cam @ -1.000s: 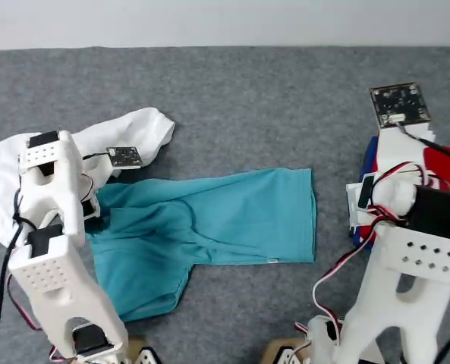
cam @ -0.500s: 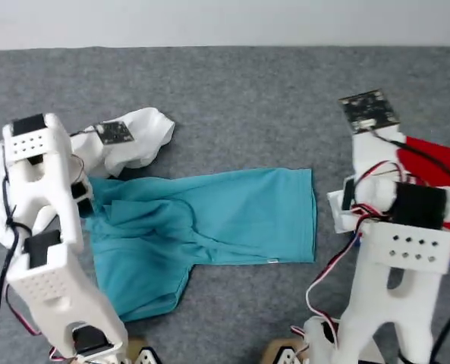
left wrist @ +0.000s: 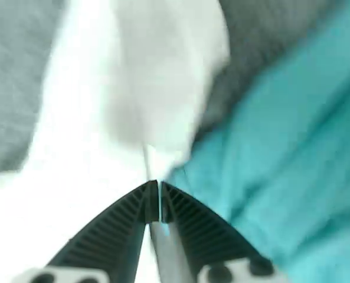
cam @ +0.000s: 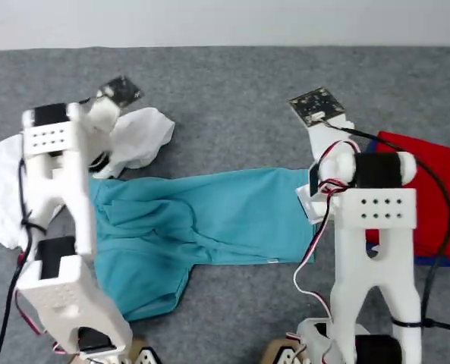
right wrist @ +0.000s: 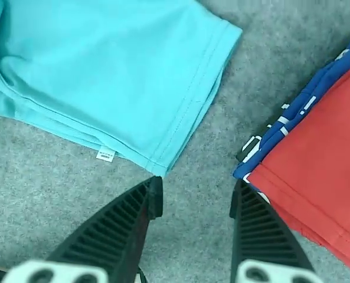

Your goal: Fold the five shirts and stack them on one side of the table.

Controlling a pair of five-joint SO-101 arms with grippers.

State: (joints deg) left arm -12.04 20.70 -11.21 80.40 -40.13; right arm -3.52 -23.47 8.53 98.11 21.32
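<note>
- Shirt in teal point(cam: 209, 220) — lies across the middle of the grey table point(cam: 232, 91), roughly folded lengthwise, with one sleeve spread toward the near edge.
- White shirt point(cam: 137, 136): crumpled at the left side, touching the teal shirt's collar end.
- Red shirt point(cam: 437, 189): folded at the right side, resting on a blue shirt point(right wrist: 281, 138) whose edge shows beneath it.
- Left gripper point(left wrist: 159, 191): jaws together, tips meeting, above the line where the white shirt meets the teal one. No cloth is pinched.
- Right gripper point(right wrist: 197, 184): jaws apart — over bare table between the teal shirt's hem corner and the red-on-blue stack, touching neither.
</note>
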